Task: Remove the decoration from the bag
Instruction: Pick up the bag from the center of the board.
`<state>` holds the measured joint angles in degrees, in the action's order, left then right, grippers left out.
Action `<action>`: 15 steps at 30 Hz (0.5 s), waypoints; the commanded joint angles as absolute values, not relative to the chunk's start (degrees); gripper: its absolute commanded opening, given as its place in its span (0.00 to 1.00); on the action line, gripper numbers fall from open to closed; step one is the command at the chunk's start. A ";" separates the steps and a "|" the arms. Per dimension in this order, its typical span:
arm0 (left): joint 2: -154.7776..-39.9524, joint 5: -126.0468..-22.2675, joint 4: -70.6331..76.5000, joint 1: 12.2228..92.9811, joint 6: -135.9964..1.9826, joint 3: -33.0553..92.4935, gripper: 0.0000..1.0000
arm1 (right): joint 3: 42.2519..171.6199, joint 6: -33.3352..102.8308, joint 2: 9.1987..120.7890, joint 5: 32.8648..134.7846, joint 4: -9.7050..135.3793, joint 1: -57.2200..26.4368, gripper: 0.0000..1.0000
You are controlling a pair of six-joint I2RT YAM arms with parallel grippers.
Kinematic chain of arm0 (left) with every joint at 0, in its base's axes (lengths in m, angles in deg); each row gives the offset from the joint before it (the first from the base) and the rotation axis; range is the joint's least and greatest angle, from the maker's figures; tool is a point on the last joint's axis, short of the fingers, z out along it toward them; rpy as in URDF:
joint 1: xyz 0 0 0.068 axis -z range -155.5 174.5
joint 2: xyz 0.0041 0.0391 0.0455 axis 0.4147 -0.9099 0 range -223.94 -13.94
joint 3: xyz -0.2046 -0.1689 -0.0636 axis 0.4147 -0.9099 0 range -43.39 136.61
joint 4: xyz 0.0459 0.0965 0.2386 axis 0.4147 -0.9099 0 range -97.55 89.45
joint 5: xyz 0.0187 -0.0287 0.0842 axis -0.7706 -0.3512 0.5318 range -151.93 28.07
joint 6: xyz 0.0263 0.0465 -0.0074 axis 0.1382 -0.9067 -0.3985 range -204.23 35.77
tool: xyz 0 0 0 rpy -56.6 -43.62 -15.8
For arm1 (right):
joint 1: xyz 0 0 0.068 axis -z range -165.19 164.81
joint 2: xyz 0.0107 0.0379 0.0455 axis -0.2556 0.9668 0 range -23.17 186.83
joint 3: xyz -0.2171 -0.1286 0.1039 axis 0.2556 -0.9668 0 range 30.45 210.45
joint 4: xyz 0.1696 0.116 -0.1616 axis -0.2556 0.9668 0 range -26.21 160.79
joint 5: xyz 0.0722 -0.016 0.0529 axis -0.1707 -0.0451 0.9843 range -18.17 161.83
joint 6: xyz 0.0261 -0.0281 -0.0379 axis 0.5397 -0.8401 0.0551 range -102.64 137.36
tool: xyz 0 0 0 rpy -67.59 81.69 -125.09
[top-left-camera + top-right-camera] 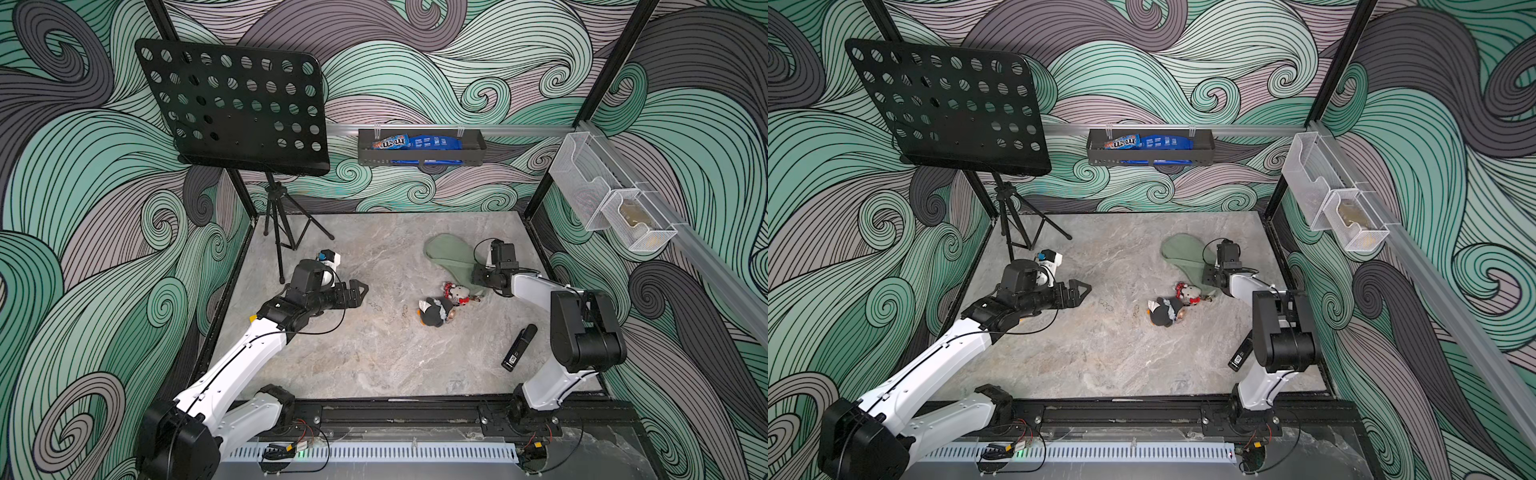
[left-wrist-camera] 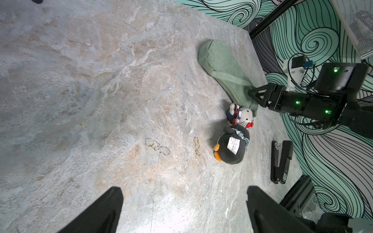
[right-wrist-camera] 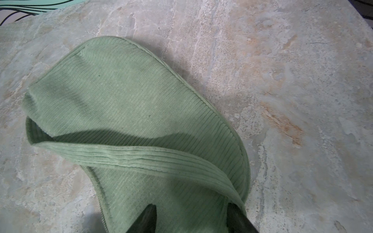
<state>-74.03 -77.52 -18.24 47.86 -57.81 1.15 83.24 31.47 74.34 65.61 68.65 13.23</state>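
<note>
A green bag (image 1: 446, 253) is shown on the bench (image 1: 374, 365), its plush charm (image 1: 457, 291) seemingly not yet detached — right jaws parted over it, left jaws wide, empty.

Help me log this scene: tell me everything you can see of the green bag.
The bag is soft sage-green ribbed fabric, corduroy-like, crescent-shaped with a piped edge. It lies flat and limp on the marble-look table, toward its far right corner. Its matching strap is draped across the body. The right tool stands with jaws apart over its near end, by the strap. A small white cat plush lies against that end; no clasp can be made out.
</note>
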 commanded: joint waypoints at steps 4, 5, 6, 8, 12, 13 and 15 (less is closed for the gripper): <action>-74.58 -78.54 -17.57 48.32 -58.16 2.29 0.98 | 82.26 30.86 69.87 68.19 67.40 12.87 0.64; -74.59 -78.54 -17.56 48.28 -58.16 2.32 0.98 | 81.80 30.53 67.81 68.82 67.01 12.83 0.64; -74.66 -78.54 -17.56 48.32 -58.19 2.36 0.98 | 81.30 30.47 65.79 69.38 66.75 12.83 0.65; -74.76 -78.54 -17.51 48.40 -58.12 2.31 0.98 | 80.55 30.01 62.40 69.81 66.74 13.04 0.66; -75.03 -78.58 -17.38 48.41 -58.09 2.21 0.98 | 79.24 30.43 58.78 67.88 66.29 14.33 0.66; -75.07 -78.57 -17.42 48.45 -58.04 2.17 0.99 | 78.96 30.62 58.84 67.85 66.14 14.85 0.66; -75.22 -78.63 -17.42 48.50 -58.07 2.16 0.98 | 78.63 31.10 60.20 68.69 65.77 16.16 0.65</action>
<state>-74.62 -77.68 -18.05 48.03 -57.81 1.15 80.31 31.06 58.34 68.12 65.79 14.52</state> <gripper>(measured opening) 0.985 0.651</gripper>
